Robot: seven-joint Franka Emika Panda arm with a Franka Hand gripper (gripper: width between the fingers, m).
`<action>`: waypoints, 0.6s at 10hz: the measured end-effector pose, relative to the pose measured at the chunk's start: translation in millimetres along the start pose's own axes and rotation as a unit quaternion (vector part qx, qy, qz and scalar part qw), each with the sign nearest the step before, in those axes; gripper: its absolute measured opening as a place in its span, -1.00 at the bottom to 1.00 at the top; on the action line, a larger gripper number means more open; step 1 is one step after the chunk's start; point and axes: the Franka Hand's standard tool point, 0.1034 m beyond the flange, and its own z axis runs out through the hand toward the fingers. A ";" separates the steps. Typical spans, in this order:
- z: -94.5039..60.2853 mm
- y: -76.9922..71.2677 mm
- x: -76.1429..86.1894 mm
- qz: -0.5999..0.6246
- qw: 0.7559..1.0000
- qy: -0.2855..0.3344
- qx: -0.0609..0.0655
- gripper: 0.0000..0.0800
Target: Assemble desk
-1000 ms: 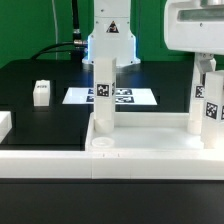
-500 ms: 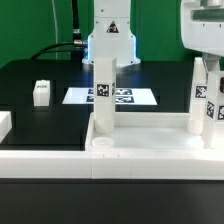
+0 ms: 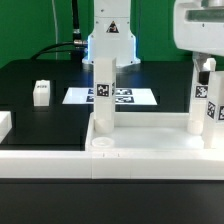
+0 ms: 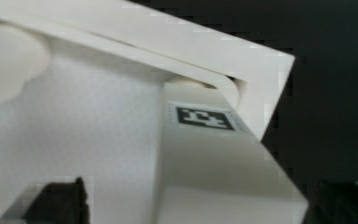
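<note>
The white desk slab (image 3: 150, 143) lies across the front. One white leg (image 3: 103, 95) stands upright in its left corner socket. A second tagged leg (image 3: 206, 108) stands in the socket at the exterior view's right. My gripper (image 3: 208, 68) comes down from above onto the top of this leg. In the wrist view the dark fingertips (image 4: 59, 200) stand apart on both sides of the leg (image 4: 202, 160), whose tag shows, so my gripper (image 4: 194, 197) is open around it. A loose leg (image 3: 41, 92) lies on the black table at the left.
The marker board (image 3: 110, 96) lies flat behind the slab, before the robot base (image 3: 110, 40). A long low white rail (image 3: 60, 165) runs along the front. Another white part (image 3: 4, 125) shows at the left edge.
My gripper has stayed in place and turned slightly. The right leg in it turned slightly. The other parts have not moved.
</note>
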 end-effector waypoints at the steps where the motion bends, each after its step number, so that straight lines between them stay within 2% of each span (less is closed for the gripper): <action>1: 1.7 0.1 -2.7 -0.051 0.999 0.001 -0.002 0.62; 3: 2.4 -2.7 -6.6 -0.167 0.986 0.014 -0.016 0.62; 6: 2.2 -3.7 -5.4 -0.279 0.960 0.014 -0.017 0.62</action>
